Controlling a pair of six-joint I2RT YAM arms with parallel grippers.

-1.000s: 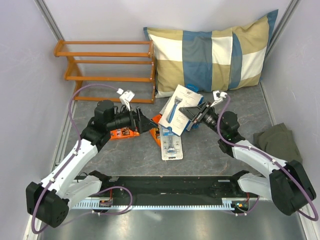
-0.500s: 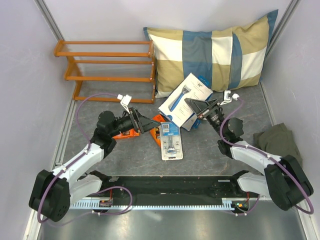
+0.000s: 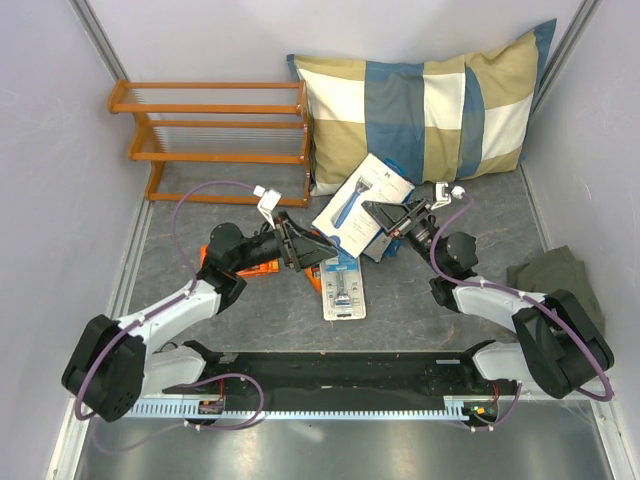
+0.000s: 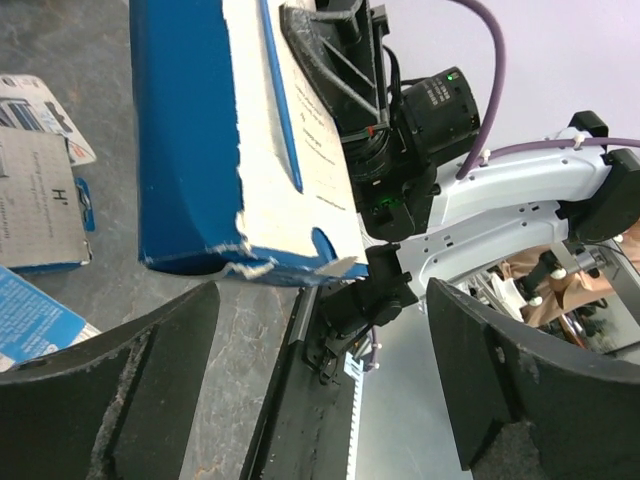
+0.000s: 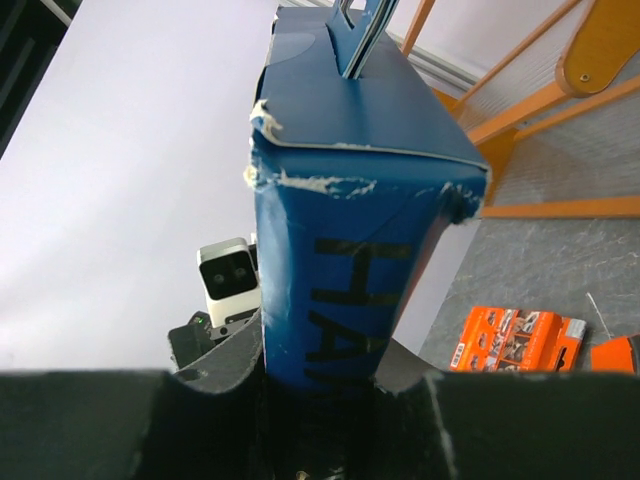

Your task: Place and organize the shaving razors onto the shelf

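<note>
Grips one white razor box (image 3: 360, 200) in the right tool (image 3: 388, 215), fingers clamped on its edge, with the box lifted off the worktop (image 3: 420, 300) just in front of the pillow (image 3: 420, 110) and well apart from the shelf (image 3: 210, 130) at the back left. Points the left tool (image 3: 312, 245), fingers spread wide and touching nothing, at that box from close beside its lower corner. Shows, flat on the worktop, a clear blister pack (image 3: 342, 285) just below the held box and orange packs (image 3: 258, 267) partly hidden under the left arm.
</note>
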